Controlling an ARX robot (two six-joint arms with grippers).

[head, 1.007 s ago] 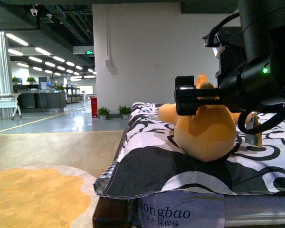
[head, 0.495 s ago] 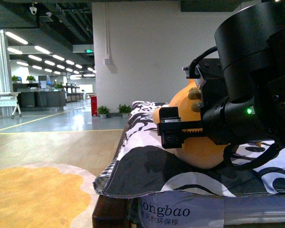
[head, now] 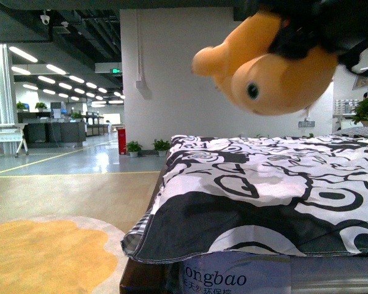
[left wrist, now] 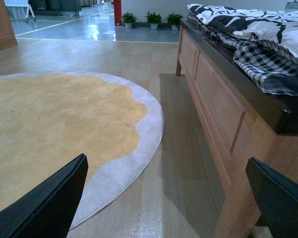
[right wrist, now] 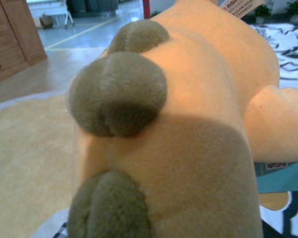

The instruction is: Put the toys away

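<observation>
The orange-yellow plush toy [head: 276, 73] hangs upside down high over the bed, its dark eye facing me. My right gripper [head: 306, 27] is shut on it from above, and only its black body shows at the top edge. In the right wrist view the plush toy [right wrist: 198, 99] fills the picture with its olive feet [right wrist: 116, 94] toward the camera, hiding the fingers. My left gripper [left wrist: 174, 198] is open and empty, low over the wooden floor beside the bed, with one black finger [left wrist: 44, 203] at each side.
A bed with a black-and-white quilt [head: 264, 196] fills the right foreground. Its wooden frame [left wrist: 218, 104] stands close to my left gripper. A yellow-orange rug [head: 43, 257] with a pale border lies on the floor to the left, also in the left wrist view [left wrist: 54, 119].
My right arm has lifted the plush toy off the quilt, from resting on the bed to hanging high above it. The quilt where it lay is now bare.
</observation>
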